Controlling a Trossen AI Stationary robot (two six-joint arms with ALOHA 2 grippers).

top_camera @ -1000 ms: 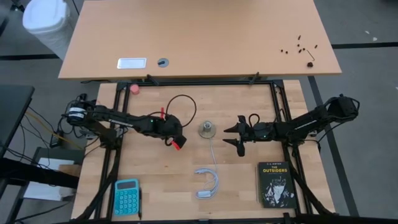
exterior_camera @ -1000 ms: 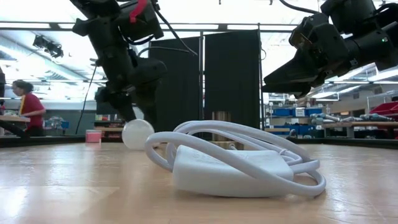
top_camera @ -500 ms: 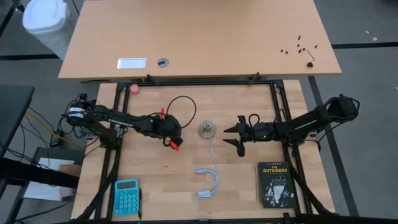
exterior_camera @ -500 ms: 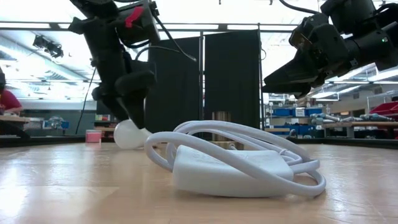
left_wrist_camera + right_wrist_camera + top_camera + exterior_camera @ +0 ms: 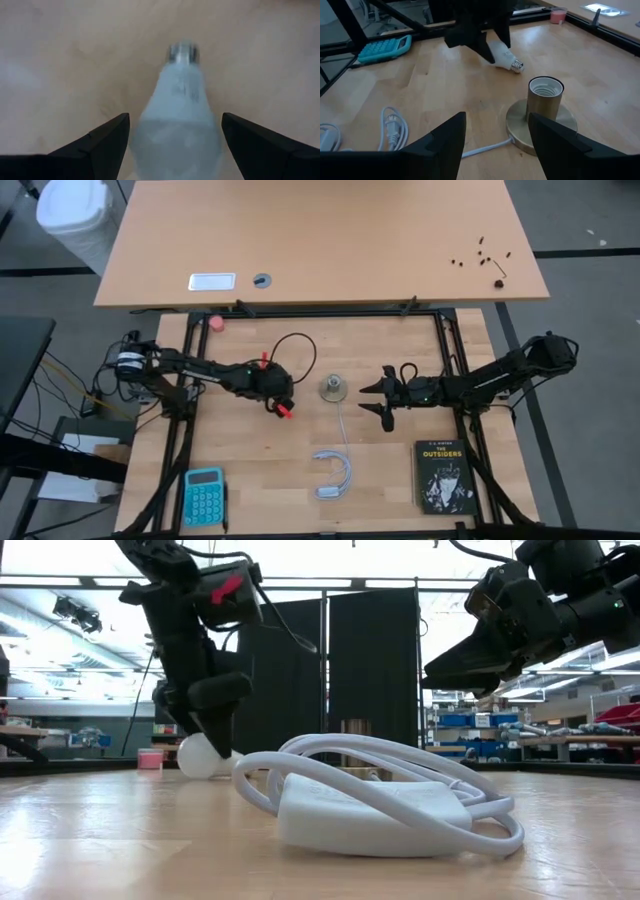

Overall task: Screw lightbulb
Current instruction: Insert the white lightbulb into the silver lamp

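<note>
**Bulb lies flat between spread fingers**

From overhead the small white pear-shaped frosted lightbulb (image 5: 179, 115) is hidden under the left gripper (image 5: 279, 397). That arm's wrist view shows it lying on the wooden table (image 5: 400, 470), its grey screw base pointing away from the gripper. The fingers stand wide on either side; contact is hard to judge. The right gripper (image 5: 378, 399) hangs partly spread, empty, just beside the round brass socket (image 5: 545, 95), with the coiled white cord (image 5: 380, 795) nearer.
</note>
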